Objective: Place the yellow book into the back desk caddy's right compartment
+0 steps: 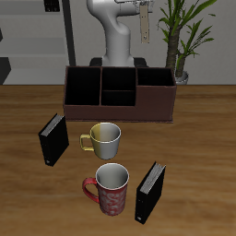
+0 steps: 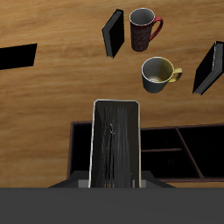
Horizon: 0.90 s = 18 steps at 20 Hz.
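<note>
My gripper (image 1: 143, 13) is shut on the yellow book (image 1: 143, 29) and holds it upright, high above the table at the back. In the wrist view the book (image 2: 116, 140) hangs from the gripper (image 2: 116, 178) and shows as a dark slab with a pale rim. The back desk caddy (image 1: 118, 109) is a long reddish-brown box below it, also in the wrist view (image 2: 175, 182). The book hovers over the caddy's wide end section, the right compartment (image 1: 155, 83), whose dark floor (image 2: 80, 147) shows beside the book. The book is well above the caddy and does not touch it.
Two black books stand nearer the front edge (image 1: 53, 140) (image 1: 150, 192). A yellow-handled mug (image 1: 104, 138) and a red patterned mug (image 1: 111, 189) stand between them. A potted plant (image 1: 184, 37) is behind the caddy.
</note>
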Motion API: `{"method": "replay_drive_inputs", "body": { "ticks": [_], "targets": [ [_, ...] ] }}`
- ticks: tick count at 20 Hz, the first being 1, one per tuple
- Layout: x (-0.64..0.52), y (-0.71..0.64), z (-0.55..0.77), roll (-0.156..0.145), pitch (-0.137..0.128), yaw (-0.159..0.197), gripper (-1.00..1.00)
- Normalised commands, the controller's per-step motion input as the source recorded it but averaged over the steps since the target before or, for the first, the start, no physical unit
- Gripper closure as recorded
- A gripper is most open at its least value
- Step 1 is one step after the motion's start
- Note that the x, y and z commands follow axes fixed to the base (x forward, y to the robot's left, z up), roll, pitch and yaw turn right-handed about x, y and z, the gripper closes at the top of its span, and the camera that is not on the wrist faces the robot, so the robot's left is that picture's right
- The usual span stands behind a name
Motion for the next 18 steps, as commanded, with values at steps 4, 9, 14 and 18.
{"method": "replay_drive_inputs", "body": {
  "ticks": [4,9,14,18],
  "targets": [
    [0.0,0.15,-0.04,0.024,0.024,-0.03,1.0],
    [0.1,0.18,-0.11,0.013,0.024,-0.023,1.0],
    [0.2,0.0,-0.11,-0.003,0.024,-0.029,1.0],
    [0.16,0.0,-0.09,0.004,0.027,-0.022,1.0]
  ]
}}
